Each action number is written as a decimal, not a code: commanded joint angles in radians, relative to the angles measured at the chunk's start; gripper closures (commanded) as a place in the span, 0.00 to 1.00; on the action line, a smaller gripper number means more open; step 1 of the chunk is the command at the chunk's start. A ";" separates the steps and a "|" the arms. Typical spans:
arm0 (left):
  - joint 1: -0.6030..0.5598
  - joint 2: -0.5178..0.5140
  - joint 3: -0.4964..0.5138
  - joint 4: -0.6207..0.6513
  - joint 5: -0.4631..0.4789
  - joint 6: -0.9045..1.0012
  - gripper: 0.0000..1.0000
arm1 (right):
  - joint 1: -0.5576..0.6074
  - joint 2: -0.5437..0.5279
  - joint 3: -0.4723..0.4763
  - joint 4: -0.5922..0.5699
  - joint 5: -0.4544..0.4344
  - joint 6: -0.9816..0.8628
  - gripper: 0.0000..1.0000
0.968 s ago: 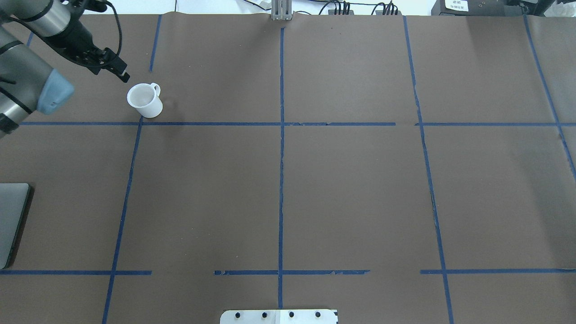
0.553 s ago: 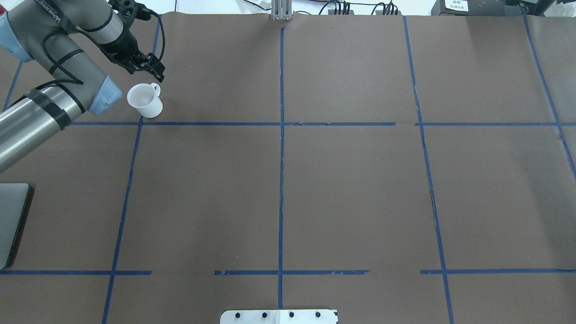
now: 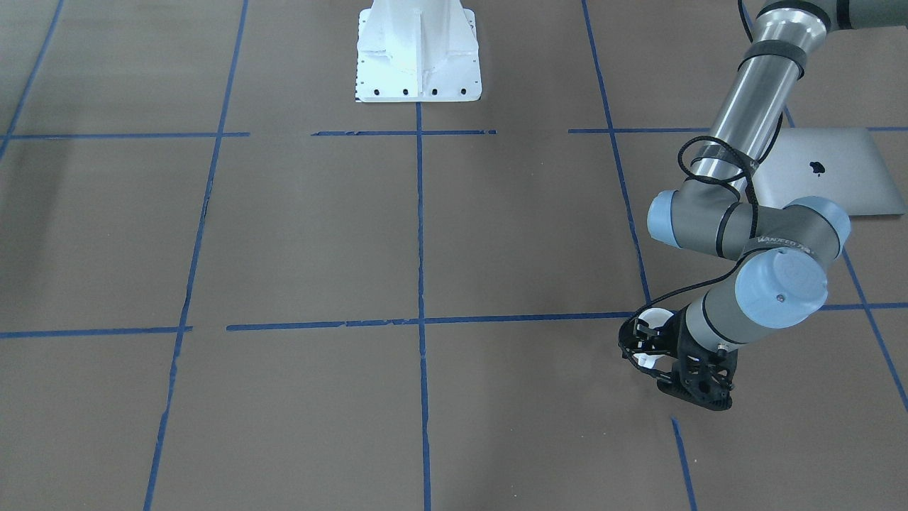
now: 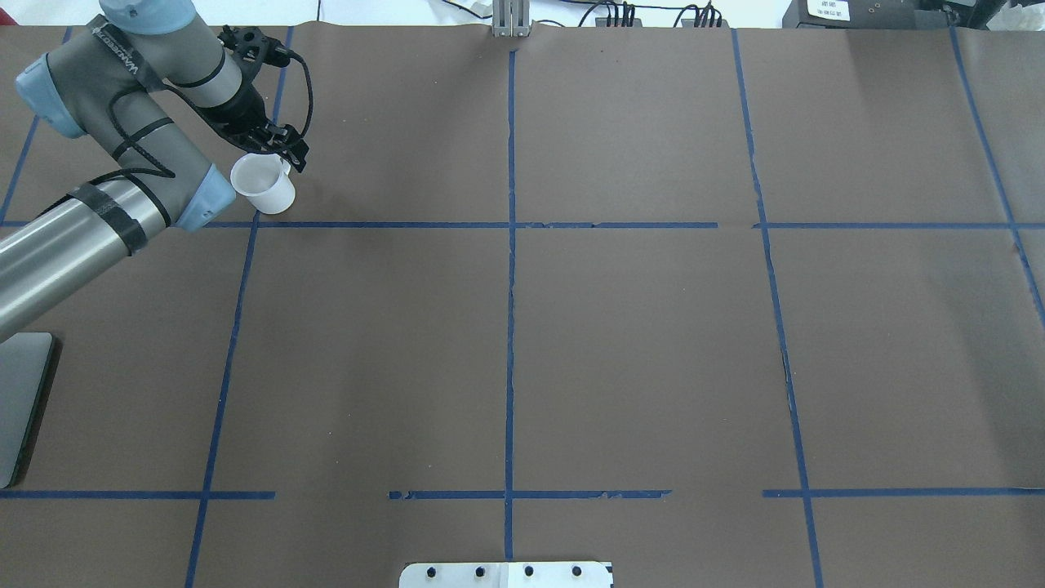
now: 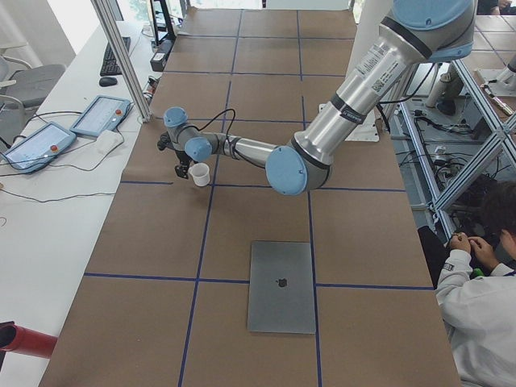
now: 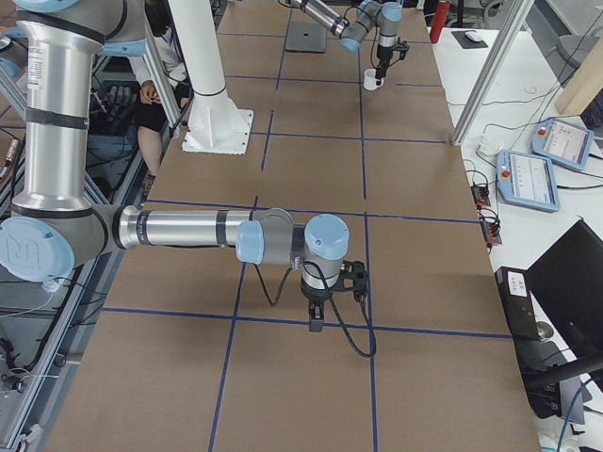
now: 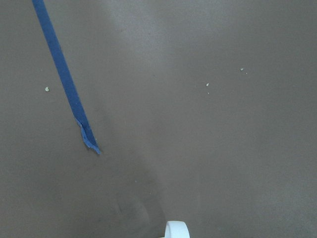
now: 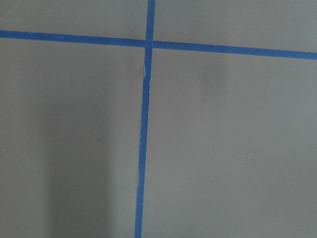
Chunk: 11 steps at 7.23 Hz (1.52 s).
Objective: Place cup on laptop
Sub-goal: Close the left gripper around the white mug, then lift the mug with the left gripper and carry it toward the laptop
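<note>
The small white cup (image 4: 263,186) stands upright on the brown table, far left. It also shows in the front view (image 3: 654,318), the left side view (image 5: 200,174) and the right side view (image 6: 373,83). My left gripper (image 4: 284,152) is down at the cup's handle side and looks open, its fingers close around the cup's far wall. The left wrist view shows only a white bit of the cup (image 7: 177,230). The closed silver laptop (image 3: 830,170) lies flat nearer the robot, at the table's left edge (image 4: 20,400). My right gripper (image 6: 316,323) hangs over bare table; I cannot tell its state.
The white robot base (image 3: 418,57) sits at the table's middle edge. Blue tape lines (image 4: 510,245) divide the brown cover. Teach pendants (image 5: 97,113) lie beyond the far side. A person (image 5: 484,306) sits beside the robot's side of the table.
My left arm swung right and came down, bringing the gripper from left of the cup to its handle side. The cup has not moved.
</note>
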 commanded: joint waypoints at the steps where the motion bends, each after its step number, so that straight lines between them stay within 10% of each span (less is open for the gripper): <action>1: 0.005 -0.001 0.016 -0.007 0.001 0.003 0.40 | 0.000 0.000 0.000 -0.001 0.000 0.000 0.00; 3: 0.007 -0.002 0.013 -0.004 0.002 0.005 1.00 | 0.000 0.002 0.000 0.000 0.000 0.000 0.00; 7: -0.048 0.031 -0.179 0.204 0.048 0.008 1.00 | 0.000 0.000 0.000 -0.001 0.000 0.000 0.00; 9: -0.073 0.298 -0.573 0.319 0.041 0.012 1.00 | 0.000 0.002 0.000 0.000 0.000 0.000 0.00; 11: -0.090 0.578 -0.761 0.313 0.038 0.088 1.00 | 0.000 0.002 0.000 0.000 0.000 0.000 0.00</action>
